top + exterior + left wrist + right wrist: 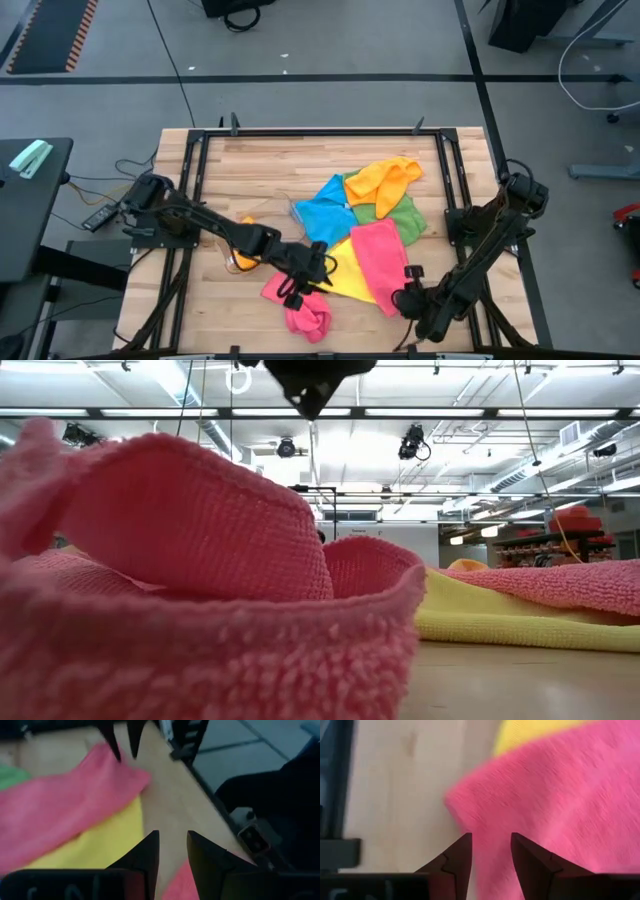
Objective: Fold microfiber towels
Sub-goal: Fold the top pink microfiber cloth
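1. Biggest worry is the pile itself. The towels sit in one overlapping heap mid-table [210, 190]: orange towel [385, 180] on green towel [400, 218], blue towel [326, 208] beside them, yellow towel [350, 272] under the flat pink towel [378, 252]. Pull any one and I'd guess its neighbours drag along, so nothing ends up flat enough to fold.
2. The crumpled pink towel [300, 305] sits bunched at the near table edge, touching the yellow one. It's lumpy, with no clear corner showing, so a pinch could easily catch two layers and just lift a wad.
3. Right hand [489, 850] is right at the near corner of the flat pink towel, fingers a narrow gap apart with nothing between them yet. The corner lies partly on bare wood, so closing there could skid off the cloth or only nip the fuzz. A bit further in, it might grab yellow too.
4. Left hand [171, 851] hovers over the table between the yellow towel and the crumpled pink one, also narrow and empty. From its own camera the right hand shows just ahead, so the two are near each other, and reaching for the same towel could mean a bump.
5. Small one: there's a clear plastic thing [285, 208] touching the blue towel, which could get dragged along.
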`<action>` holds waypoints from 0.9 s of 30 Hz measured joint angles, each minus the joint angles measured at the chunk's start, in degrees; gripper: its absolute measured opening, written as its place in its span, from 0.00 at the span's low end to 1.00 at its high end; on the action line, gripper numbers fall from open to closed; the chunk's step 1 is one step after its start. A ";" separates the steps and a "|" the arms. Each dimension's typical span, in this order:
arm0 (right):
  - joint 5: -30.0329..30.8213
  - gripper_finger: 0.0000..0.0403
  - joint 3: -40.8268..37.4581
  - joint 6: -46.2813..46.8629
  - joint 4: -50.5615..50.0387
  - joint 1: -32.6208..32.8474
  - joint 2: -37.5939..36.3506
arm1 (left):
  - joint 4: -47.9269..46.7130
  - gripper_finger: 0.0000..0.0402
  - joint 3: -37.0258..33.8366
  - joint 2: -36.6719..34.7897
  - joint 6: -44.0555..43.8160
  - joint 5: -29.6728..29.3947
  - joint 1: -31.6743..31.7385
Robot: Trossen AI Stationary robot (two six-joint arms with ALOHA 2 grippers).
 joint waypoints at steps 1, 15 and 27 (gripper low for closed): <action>0.18 0.35 1.01 -1.33 -0.03 0.03 1.10 | -0.22 0.27 0.00 0.39 0.11 -0.45 -0.51; 3.04 0.36 11.51 -13.70 -5.56 0.32 14.84 | 2.52 0.27 -0.07 2.31 -4.85 -2.44 -2.26; 1.54 0.03 11.47 -18.85 7.12 -2.64 14.66 | 2.34 0.27 -0.07 2.28 -6.37 -3.32 -4.07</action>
